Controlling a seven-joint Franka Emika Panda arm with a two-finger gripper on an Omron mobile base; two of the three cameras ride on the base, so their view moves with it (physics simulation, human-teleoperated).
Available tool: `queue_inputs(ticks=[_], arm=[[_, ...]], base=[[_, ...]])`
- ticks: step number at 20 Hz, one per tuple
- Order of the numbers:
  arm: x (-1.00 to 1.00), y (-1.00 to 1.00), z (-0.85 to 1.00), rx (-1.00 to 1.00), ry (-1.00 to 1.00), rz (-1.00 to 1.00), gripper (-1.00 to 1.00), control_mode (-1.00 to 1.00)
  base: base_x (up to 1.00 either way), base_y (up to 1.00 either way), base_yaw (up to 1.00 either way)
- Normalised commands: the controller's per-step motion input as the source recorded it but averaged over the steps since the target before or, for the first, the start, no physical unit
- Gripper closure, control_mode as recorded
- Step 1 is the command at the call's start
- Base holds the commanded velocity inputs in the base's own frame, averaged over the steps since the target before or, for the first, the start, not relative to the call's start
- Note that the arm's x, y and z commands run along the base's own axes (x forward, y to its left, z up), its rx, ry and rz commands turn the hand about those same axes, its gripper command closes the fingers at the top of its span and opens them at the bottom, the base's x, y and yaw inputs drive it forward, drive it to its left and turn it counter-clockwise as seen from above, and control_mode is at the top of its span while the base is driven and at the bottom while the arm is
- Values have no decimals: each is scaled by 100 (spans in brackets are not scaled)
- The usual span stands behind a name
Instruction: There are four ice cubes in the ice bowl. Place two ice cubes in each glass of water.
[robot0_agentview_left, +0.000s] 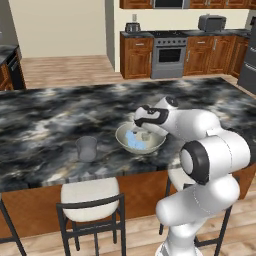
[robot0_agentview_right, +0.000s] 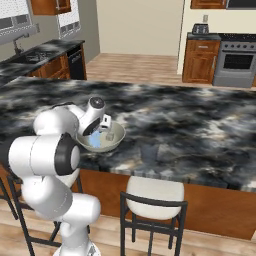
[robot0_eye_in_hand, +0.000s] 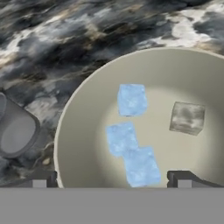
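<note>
The ice bowl (robot0_eye_in_hand: 83, 113) is a wide beige bowl on the dark marble counter, also visible in the base views (robot0_agentview_left: 121, 135) (robot0_agentview_right: 120, 135). Inside lie three pale blue ice cubes (robot0_eye_in_hand: 132, 99) (robot0_eye_in_hand: 121, 138) (robot0_eye_in_hand: 141, 166) and one greyer, clearer ice cube (robot0_eye_in_hand: 187, 117). My gripper (robot0_eye_in_hand: 111, 180) (robot0_agentview_left: 143, 130) (robot0_agentview_right: 103, 127) hangs open just above the bowl, holding nothing, its fingertips (robot0_eye_in_hand: 39, 179) wide apart over the near rim. A grey glass of water (robot0_agentview_left: 86, 148) (robot0_eye_in_hand: 15, 131) stands left of the bowl. A second faint glass (robot0_agentview_right: 151, 153) stands on the bowl's other side.
The counter (robot0_agentview_left: 50, 115) stretches wide behind the bowl. Stools stand below its front edge. My own arm (robot0_agentview_left: 200, 130) blocks the counter right of the bowl in the left base view.
</note>
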Motion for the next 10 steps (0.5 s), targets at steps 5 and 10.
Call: queue_inputs(ticks=[5,10], arm=[[19,0,-12,0,0,1,-100,-100],[20,0,-6,0,0,2,-100,-100]], base=[[0,0,0],[0,0,0]])
